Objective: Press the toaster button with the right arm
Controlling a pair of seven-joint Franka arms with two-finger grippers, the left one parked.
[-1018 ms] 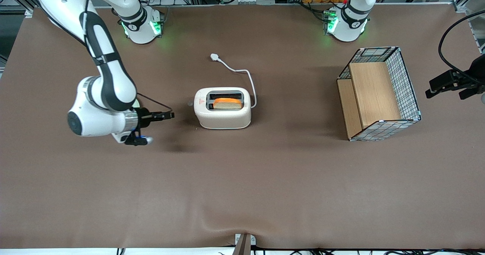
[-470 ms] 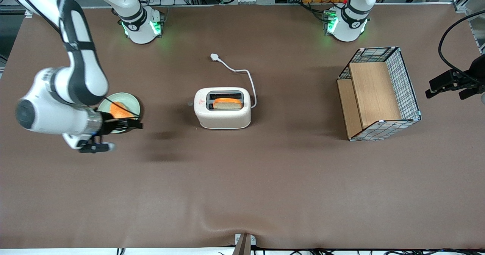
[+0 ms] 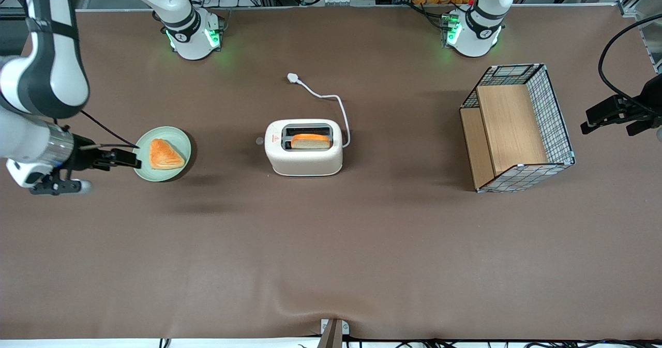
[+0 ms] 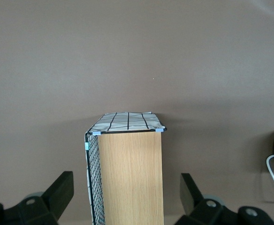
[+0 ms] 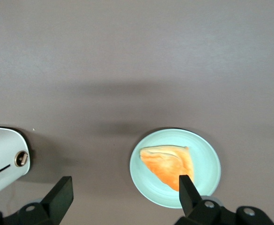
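Observation:
The cream-white toaster [image 3: 303, 151] stands mid-table with a slice of bread [image 3: 310, 141] in one slot. Its small grey button [image 3: 259, 141] sticks out of the narrow end that faces the working arm's end of the table. The right arm's black gripper [image 3: 133, 158] hovers well away from that button, over the edge of a green plate [image 3: 178, 137], pointing almost straight down at the table. In the right wrist view the gripper [image 5: 125, 187] is open and empty, and the toaster's end [image 5: 3, 154] with the round button [image 5: 20, 158] shows.
The green plate holds an orange pastry [image 3: 165, 154], also seen in the right wrist view [image 5: 167, 164]. The toaster's white cord [image 3: 331, 100] and plug [image 3: 293, 77] lie farther from the front camera. A wire-and-wood basket [image 3: 517, 125] stands toward the parked arm's end.
The right arm has drawn back from the toaster toward its own end of the table, and the plate with the pastry has come into sight. The toaster has not moved.

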